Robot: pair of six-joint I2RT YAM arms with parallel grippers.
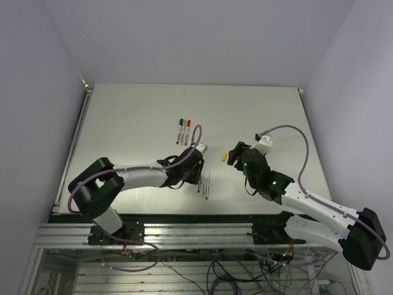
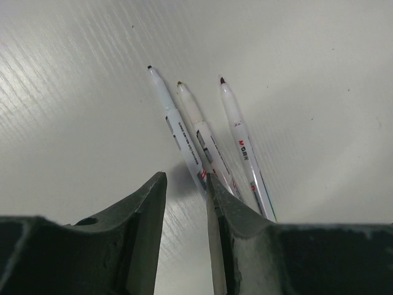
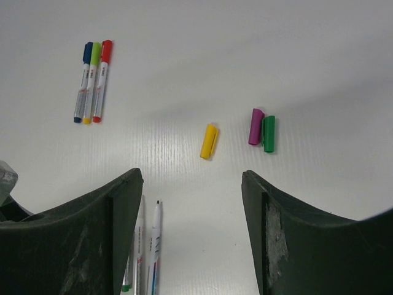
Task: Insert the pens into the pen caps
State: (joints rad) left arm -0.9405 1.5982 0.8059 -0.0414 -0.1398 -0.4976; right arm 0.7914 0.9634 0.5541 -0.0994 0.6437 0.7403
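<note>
Three uncapped white pens [image 2: 202, 138] lie side by side on the table, tips pointing away in the left wrist view. My left gripper [image 2: 185, 176] hovers over their near ends, open by a narrow gap with only table between its fingers; its right finger [image 2: 224, 209] overlaps the leftmost pen. My right gripper [image 3: 190, 175] stands wide open and holds nothing. Ahead of it lie loose pen caps: yellow [image 3: 209, 141], purple [image 3: 256, 126] and green [image 3: 268, 133], the last two touching. From above, the uncapped pens [image 1: 204, 183] lie just below the left gripper [image 1: 198, 161], and the yellow cap [image 1: 225, 157] lies beside the right gripper [image 1: 234, 153].
Three capped pens [image 3: 92, 80] with blue, yellow-green and red caps lie together further back, also in the top view as the capped pens [image 1: 183, 131]. The white table [image 1: 135, 117] is bordered by a metal rail on the left and grey walls around it.
</note>
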